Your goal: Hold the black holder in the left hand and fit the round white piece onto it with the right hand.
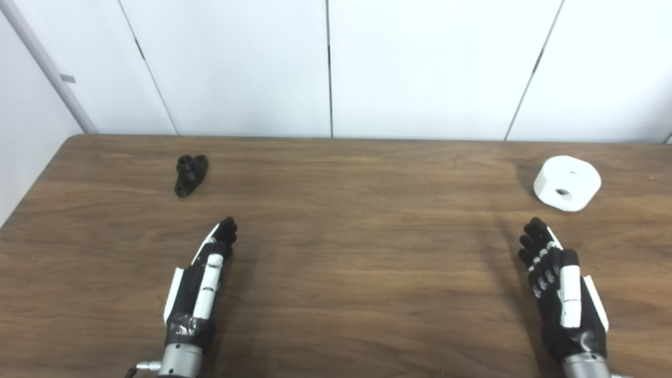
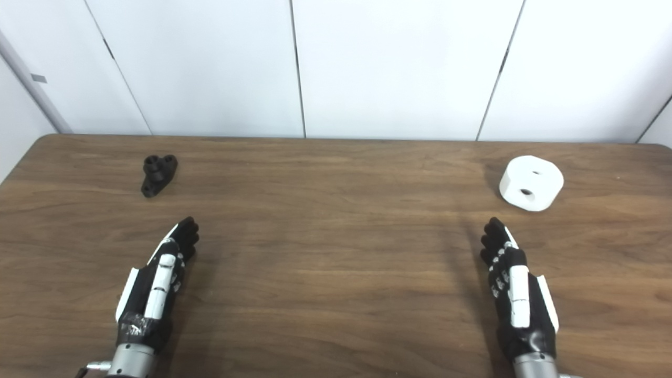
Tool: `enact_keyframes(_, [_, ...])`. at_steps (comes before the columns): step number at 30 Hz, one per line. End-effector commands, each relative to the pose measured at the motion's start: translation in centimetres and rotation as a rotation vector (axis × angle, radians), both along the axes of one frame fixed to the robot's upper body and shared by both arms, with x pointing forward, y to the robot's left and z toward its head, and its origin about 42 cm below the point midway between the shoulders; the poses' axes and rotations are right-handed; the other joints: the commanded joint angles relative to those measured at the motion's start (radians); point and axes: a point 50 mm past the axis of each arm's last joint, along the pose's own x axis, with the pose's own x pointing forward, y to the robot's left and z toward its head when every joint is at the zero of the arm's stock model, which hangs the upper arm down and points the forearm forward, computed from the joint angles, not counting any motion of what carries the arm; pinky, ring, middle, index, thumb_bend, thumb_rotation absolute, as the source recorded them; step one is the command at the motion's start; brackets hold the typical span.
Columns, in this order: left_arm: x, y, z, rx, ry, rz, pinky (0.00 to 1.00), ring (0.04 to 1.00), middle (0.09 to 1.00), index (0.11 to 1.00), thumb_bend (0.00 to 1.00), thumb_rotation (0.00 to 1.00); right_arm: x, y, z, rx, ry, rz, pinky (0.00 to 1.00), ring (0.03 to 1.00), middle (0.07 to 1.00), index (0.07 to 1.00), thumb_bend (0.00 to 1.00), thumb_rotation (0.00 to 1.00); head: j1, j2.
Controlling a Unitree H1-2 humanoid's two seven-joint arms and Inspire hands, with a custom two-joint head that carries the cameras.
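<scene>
Nearest, at lower left, the left hand (image 1: 202, 278) hovers empty, fingers straight. Beyond it, upper left, the black holder (image 1: 190, 174) lies on the wooden surface (image 1: 357, 252). Lower right, the right hand (image 1: 559, 286) is likewise open; the round white piece (image 1: 567, 182) sits above it. Both views agree.
</scene>
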Motion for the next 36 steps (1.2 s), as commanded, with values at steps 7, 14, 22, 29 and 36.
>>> enact_keyframes(7, [-1.7, 0.0, -0.6, -0.023, 0.009, 0.009, 0.96, 0.938, 0.924, 0.922, 0.35, 0.85, -1.6, 0.3, -0.2, 0.002, -0.003, -0.016, 0.99, 0.956, 0.946, 0.931, 0.61, 0.97, 0.005, -0.001])
enact_keyframes(14, [-1.8, -0.4, -0.7, -0.017, 0.013, 0.002, 0.97, 0.941, 0.927, 0.922, 0.35, 0.84, -1.7, -0.2, -0.3, -0.014, -0.002, -0.023, 0.98, 0.95, 0.945, 0.934, 0.61, 0.98, 0.071, -0.021])
enact_keyframes(22, [-2.0, -2.2, -1.4, 0.001, 0.01, 0.004, 0.94, 0.923, 0.913, 0.905, 0.37, 0.78, -2.0, -1.7, -0.7, -0.002, 0.011, 0.0, 1.0, 0.982, 0.972, 0.96, 0.57, 1.0, 0.218, -0.099])
enact_keyframes(29, [-1.9, -3.2, -2.1, 0.015, 0.014, -0.004, 0.96, 0.944, 0.923, 0.914, 0.43, 0.78, -1.9, -2.3, -1.4, -0.015, 0.006, 0.022, 1.0, 0.999, 0.983, 0.966, 0.62, 1.0, 0.269, -0.14])
enact_keyframes(36, [-1.9, -3.4, -2.5, 0.012, 0.02, 0.002, 0.96, 0.935, 0.919, 0.907, 0.45, 0.74, -1.8, -2.5, -2.2, -0.021, 0.023, -0.003, 0.98, 0.957, 0.939, 0.917, 0.65, 0.95, 0.275, -0.154])
